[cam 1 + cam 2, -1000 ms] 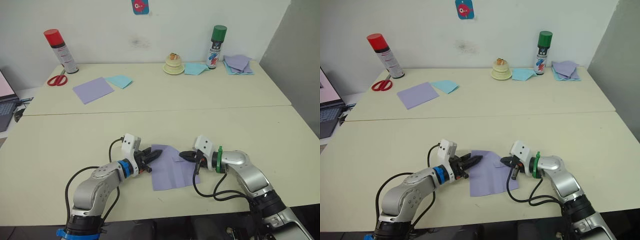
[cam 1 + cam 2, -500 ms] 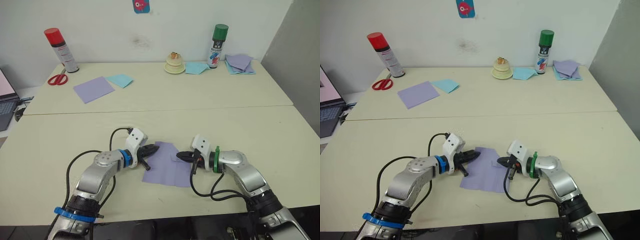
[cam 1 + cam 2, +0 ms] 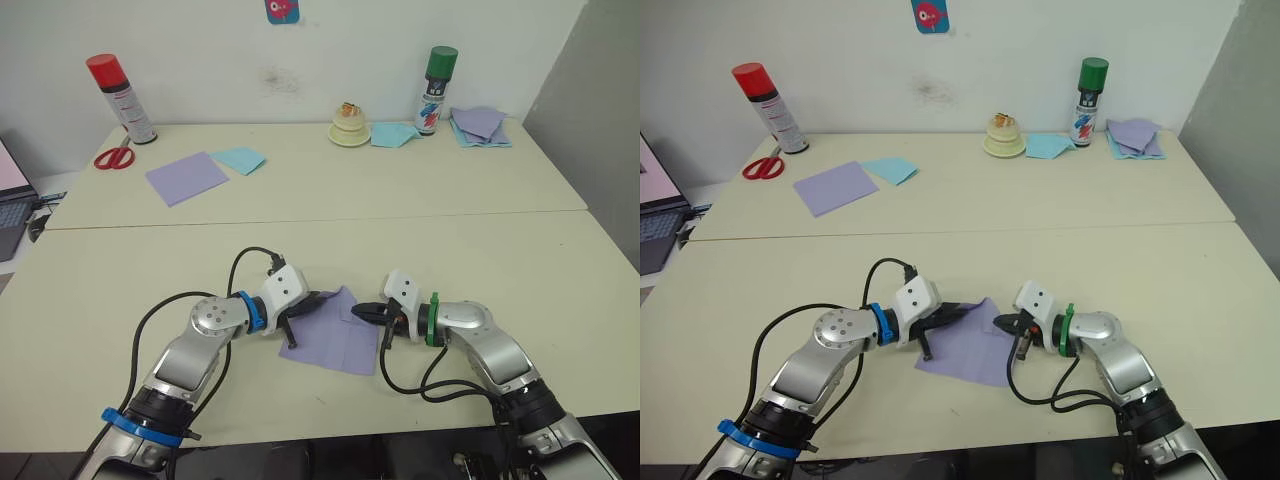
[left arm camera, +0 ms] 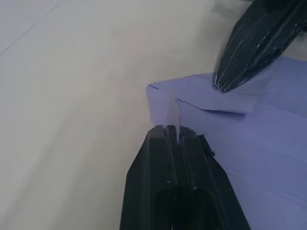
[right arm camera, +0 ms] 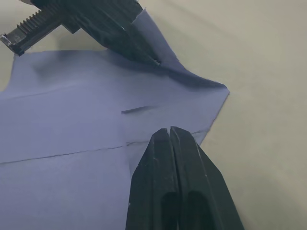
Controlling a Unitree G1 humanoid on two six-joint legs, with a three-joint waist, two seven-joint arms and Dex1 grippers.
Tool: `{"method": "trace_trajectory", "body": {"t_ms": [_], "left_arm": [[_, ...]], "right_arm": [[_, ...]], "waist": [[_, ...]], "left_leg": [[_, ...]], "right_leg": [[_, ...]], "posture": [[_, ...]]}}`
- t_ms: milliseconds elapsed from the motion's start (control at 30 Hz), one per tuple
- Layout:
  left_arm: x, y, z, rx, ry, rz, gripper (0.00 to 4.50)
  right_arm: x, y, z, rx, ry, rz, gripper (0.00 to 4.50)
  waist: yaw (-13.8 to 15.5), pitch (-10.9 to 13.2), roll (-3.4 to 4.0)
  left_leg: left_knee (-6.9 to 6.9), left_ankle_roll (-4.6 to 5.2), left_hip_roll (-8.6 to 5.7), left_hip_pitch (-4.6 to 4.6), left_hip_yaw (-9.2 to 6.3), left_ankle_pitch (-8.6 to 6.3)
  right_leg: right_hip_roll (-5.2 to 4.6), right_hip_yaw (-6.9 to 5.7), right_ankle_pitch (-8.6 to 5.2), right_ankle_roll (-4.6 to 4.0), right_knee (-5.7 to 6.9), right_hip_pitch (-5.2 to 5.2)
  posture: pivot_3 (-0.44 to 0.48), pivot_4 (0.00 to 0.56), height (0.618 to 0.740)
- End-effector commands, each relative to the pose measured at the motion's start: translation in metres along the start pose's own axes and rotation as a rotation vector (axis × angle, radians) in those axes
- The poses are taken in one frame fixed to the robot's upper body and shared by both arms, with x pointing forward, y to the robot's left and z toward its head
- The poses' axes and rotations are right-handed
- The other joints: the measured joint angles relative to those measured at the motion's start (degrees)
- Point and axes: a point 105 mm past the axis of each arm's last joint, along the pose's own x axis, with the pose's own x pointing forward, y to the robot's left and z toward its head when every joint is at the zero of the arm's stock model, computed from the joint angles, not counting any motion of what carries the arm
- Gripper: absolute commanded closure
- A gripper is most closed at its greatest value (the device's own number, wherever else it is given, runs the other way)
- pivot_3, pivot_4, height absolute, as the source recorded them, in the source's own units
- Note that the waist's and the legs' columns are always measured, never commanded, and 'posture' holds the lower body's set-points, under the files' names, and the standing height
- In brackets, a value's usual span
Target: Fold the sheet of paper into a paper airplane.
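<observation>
The sheet of paper (image 3: 335,338), lavender with crease lines, lies flat on the near table between my two grippers. My left gripper (image 3: 318,300) is shut on its far left corner, and a thin flap of that corner stands up between the fingertips (image 4: 171,132). From the right, my right gripper (image 3: 358,312) points at the sheet with its fingers shut. Its tip (image 5: 169,130) rests on the paper beside a crease, close to the held corner. No paper airplane shape is formed.
On the far table stand a red-capped spray can (image 3: 120,90), scissors (image 3: 115,158), a smooth lavender square (image 3: 186,178), a light-blue sheet (image 3: 238,160), a cream round object (image 3: 348,128), a green-capped spray can (image 3: 434,90) and stacked lavender sheets (image 3: 478,125). A laptop (image 3: 10,205) is at the left edge.
My left gripper has moved in over the sheet's far left corner and closed on it. The sheet has turned and slid a little left. My right gripper has stayed almost in place.
</observation>
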Motion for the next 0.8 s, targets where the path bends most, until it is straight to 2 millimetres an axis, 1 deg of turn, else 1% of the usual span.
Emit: {"method": "trace_trajectory", "body": {"t_ms": [33,67,167,267,433,533,667,733,800], "left_arm": [[0.002,-0.002,0.006,0.116,0.027,0.024,4.48],[0.003,-0.001,0.004,0.121,0.04,0.043,4.48],[0.005,-0.01,0.003,0.166,0.07,0.013,4.48],[0.006,-0.014,0.005,0.189,0.085,-0.006,4.48],[0.007,-0.011,0.001,0.312,0.172,-0.026,4.48],[0.008,-0.01,0.001,0.326,0.187,-0.028,4.48],[0.008,-0.01,0.0,0.334,0.204,-0.026,4.48],[0.01,-0.011,0.0,0.329,0.208,-0.028,4.48],[0.01,-0.011,0.0,0.328,0.211,-0.028,4.48]], "right_arm": [[0.0,0.006,-0.005,0.001,0.021,0.017,4.5],[0.001,0.006,-0.005,0.0,0.022,0.017,4.5],[0.001,0.006,-0.005,-0.002,0.022,0.015,4.5],[0.001,0.006,-0.004,-0.001,0.02,0.013,4.5],[0.001,0.0,0.001,0.008,0.004,-0.002,4.5],[0.002,-0.006,0.01,0.031,-0.035,-0.027,4.5],[0.005,-0.014,0.032,0.131,-0.132,-0.053,4.5],[0.008,-0.021,0.043,0.151,-0.164,-0.081,4.5],[0.011,-0.025,0.048,0.156,-0.176,-0.097,4.5]], "waist": [[0.0,0.0,0.0],[0.0,0.0,0.0],[0.01,0.0,0.0],[0.01,0.0,0.0],[0.0,0.0,0.0],[0.01,0.0,0.0],[0.01,0.01,0.03],[0.01,0.03,0.05],[0.0,0.03,0.05]], "left_leg": [[0.0,0.0,0.0,-0.02,-0.01,0.0],[0.0,0.0,0.0,-0.03,-0.01,0.0],[0.01,0.0,0.0,-0.03,0.0,0.0],[0.02,0.01,-0.01,-0.03,-0.01,0.0],[0.03,0.01,-0.01,-0.02,-0.01,0.0],[0.04,0.01,-0.01,-0.01,0.0,0.0],[0.05,0.01,-0.02,-0.02,-0.02,0.01],[0.07,0.01,-0.02,-0.02,-0.02,0.01],[0.08,0.01,-0.03,-0.02,-0.02,0.01]], "right_leg": [[0.0,-0.01,0.0,0.0,0.0,-0.01],[0.0,-0.01,0.0,0.0,0.0,-0.02],[0.02,-0.01,-0.02,0.04,0.02,-0.02],[0.03,-0.03,-0.03,0.05,0.03,-0.02],[0.05,-0.04,-0.03,0.05,0.06,-0.01],[0.05,-0.03,-0.03,0.05,0.08,-0.01],[0.05,-0.04,-0.03,0.06,0.14,-0.02],[0.05,-0.04,-0.03,0.05,0.16,-0.03],[0.05,-0.04,-0.01,0.03,0.18,-0.03]], "posture": [[0.0,0.15,0.74],[0.0,0.15,0.74],[0.0,0.15,0.74],[0.0,0.15,0.74],[0.0,0.15,0.74],[0.0,0.15,0.74],[0.0,0.15,0.74],[0.0,0.15,0.74],[0.0,0.15,0.74]]}}
